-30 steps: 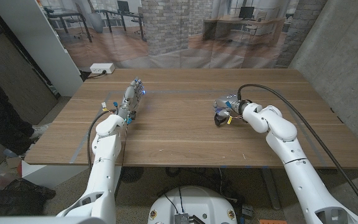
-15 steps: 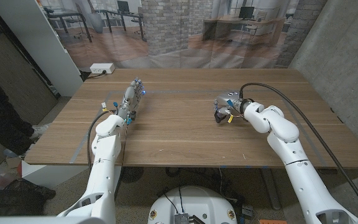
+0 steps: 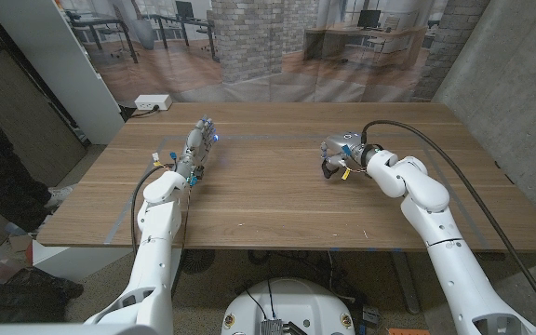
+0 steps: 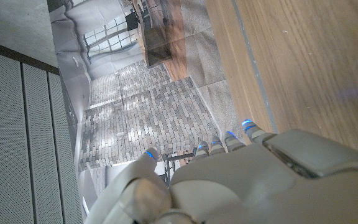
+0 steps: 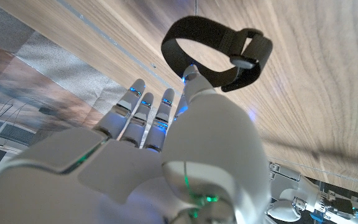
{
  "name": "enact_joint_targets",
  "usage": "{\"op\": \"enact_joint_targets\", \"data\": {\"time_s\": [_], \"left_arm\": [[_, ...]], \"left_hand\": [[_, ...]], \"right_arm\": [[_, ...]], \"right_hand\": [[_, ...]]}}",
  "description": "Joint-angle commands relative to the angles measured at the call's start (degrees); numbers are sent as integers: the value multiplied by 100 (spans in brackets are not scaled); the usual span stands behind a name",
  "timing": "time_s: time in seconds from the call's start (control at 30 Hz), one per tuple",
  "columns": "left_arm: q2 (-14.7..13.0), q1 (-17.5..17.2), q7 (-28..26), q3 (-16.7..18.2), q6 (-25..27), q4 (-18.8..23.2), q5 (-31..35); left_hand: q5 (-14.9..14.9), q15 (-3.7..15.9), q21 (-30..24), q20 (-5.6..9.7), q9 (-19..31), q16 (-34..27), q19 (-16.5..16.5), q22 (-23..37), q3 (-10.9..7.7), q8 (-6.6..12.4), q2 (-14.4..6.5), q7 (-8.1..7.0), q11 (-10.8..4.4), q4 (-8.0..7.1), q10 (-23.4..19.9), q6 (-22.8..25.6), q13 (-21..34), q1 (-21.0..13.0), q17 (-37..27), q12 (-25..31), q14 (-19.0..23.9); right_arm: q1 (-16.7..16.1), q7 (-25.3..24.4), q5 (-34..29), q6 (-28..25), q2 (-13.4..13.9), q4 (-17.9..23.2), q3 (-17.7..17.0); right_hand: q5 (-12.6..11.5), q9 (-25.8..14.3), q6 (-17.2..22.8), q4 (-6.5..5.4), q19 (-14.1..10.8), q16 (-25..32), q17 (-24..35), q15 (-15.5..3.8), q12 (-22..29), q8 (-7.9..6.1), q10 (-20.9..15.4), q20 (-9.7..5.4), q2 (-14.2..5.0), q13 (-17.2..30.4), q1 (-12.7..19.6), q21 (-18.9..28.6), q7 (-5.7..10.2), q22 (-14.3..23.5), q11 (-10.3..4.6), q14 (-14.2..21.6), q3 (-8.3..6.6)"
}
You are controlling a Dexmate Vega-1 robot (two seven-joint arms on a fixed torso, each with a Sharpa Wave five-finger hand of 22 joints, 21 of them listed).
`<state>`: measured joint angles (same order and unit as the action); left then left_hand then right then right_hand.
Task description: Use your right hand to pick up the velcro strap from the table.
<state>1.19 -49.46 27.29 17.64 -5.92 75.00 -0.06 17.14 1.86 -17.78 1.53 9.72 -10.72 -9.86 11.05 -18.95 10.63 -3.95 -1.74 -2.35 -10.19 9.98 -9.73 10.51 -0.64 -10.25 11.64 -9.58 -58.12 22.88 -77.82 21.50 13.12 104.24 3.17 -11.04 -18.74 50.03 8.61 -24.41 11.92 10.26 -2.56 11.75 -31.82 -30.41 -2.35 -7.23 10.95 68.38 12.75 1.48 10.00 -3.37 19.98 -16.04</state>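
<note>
The strap (image 5: pixel 219 53) (a black closed loop) is caught in the right hand, lifted off the table. Fingers extended, slightly apart.

A rectangular brown wooden table (image 3: pixel 268 200) fills the frame's middle; a black looped velcro strap (image 3: pixel 330 169) is right of centre.
</note>
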Motion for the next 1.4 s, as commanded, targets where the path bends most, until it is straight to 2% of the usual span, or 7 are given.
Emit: {"op": "enact_joint_targets", "data": {"time_s": [0.03,0.57,1.4], "left_arm": [[-15,62,16,19,-59,-87,-11],[-14,109,23,36,-102,-156,-11],[-36,15,102,56,-117,19,-86]], "left_hand": [[43,73,9,19,32,13,-176,21,0,-15,-509,-18,0,-3,279,-217,12,-35,-16,-2,-941],[44,67,18,17,31,12,-172,21,3,-13,-506,-17,6,-2,281,-214,12,-37,-15,-2,-941],[44,75,29,17,31,11,-168,22,6,-11,-508,-13,-1,-3,276,-209,11,-38,-15,1,-940]], "right_arm": [[32,-177,-56,-39,-27,37,-31],[97,-361,-65,-57,-24,54,-90],[46,-754,-171,-225,-139,286,-185]], "right_hand": [[-15,-105,58,-2,-56,-7,11,-610,-9,-50,-61,-536,13,18,73,18,-51,27,3,60,43],[-22,-106,51,-19,-55,-21,11,-630,-15,-66,-117,-569,-7,19,99,7,-44,28,-16,70,110],[-30,-108,59,-37,-57,-30,13,-661,-32,-97,-169,-592,-35,21,141,-6,-20,28,-30,103,212]]}}
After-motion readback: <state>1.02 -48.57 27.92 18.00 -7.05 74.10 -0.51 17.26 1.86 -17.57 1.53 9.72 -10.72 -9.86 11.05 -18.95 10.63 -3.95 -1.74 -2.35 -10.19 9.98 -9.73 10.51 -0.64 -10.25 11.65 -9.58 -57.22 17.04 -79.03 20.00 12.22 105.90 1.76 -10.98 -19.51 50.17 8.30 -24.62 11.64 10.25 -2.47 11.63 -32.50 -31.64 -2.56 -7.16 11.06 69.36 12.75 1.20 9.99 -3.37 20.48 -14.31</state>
